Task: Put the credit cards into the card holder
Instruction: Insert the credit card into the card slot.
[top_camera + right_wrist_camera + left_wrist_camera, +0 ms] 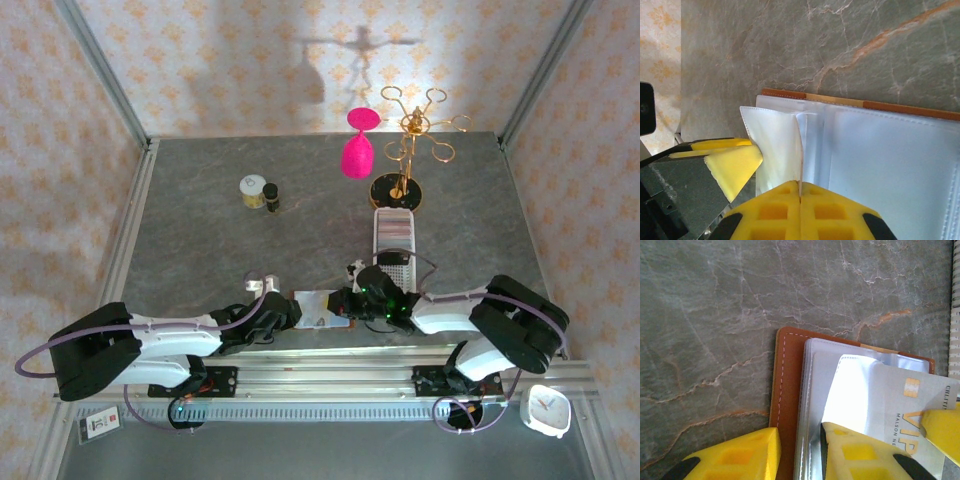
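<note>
The card holder (787,390) is lying open on the counter (715,315) right between the two arms, clear sleeves facing up. The right jaws are clamped on the far end of one credit card (900,410). Its nose is at the mouth of a clear sleeve (775,140), and it's hard to tell if it's actually inside the pocket or just riding on top. The left jaws are only slightly open, straddling the holder's stitched edge: one finger (860,455) is down on the sleeves, the other finger (740,457) is over bare counter just beside the leather.

What could bite here, imo:
- **Floppy sleeve lip:** if the card comes in a bit high or skewed, it'll shove the plastic into a crease, or slip between two sleeves instead of into one.
- **Weak pin on the holder:** it looks held down by that one finger only, so a firm push could skate it along the counter.
- **Thin grip on the card:** the right jaws only have a narrow strip, so the card could pivot in the grip.
- **Crowding:** both sets of jaws are nearly touching, so a bump is a real possibility.
</note>
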Controlling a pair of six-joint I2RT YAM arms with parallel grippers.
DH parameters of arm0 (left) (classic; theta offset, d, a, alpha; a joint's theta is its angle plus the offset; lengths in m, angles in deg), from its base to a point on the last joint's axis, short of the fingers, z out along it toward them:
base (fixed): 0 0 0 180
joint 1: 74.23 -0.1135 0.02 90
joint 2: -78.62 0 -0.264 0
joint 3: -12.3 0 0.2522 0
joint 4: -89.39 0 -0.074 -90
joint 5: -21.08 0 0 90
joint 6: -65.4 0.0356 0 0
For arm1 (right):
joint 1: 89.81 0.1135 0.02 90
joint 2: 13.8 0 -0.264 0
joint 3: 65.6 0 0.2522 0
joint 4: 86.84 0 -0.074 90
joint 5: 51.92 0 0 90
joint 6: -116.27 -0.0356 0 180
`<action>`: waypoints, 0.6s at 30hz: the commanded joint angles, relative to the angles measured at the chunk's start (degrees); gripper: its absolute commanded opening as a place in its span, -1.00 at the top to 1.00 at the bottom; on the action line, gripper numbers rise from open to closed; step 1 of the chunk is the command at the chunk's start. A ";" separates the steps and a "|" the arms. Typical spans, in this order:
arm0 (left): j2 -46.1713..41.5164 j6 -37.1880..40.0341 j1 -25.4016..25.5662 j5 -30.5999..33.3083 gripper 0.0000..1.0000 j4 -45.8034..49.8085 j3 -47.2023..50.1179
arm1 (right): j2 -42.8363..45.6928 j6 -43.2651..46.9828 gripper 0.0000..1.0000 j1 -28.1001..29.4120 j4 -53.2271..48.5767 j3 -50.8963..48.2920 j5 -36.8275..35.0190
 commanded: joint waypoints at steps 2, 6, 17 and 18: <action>1.90 1.07 -0.77 -0.83 0.33 6.34 0.83 | -1.54 0.75 1.00 -0.01 0.40 -0.60 1.91; 0.61 0.51 -0.79 0.27 0.10 7.61 0.58 | -2.34 0.45 1.00 0.00 1.39 -0.60 2.07; -4.18 -0.48 -1.18 3.30 -0.15 7.25 1.23 | -6.00 -2.43 1.00 0.08 8.34 -1.40 3.34; -3.84 -0.27 -1.30 3.25 -0.15 7.24 1.08 | -6.25 -2.66 1.00 0.13 8.91 -1.39 3.44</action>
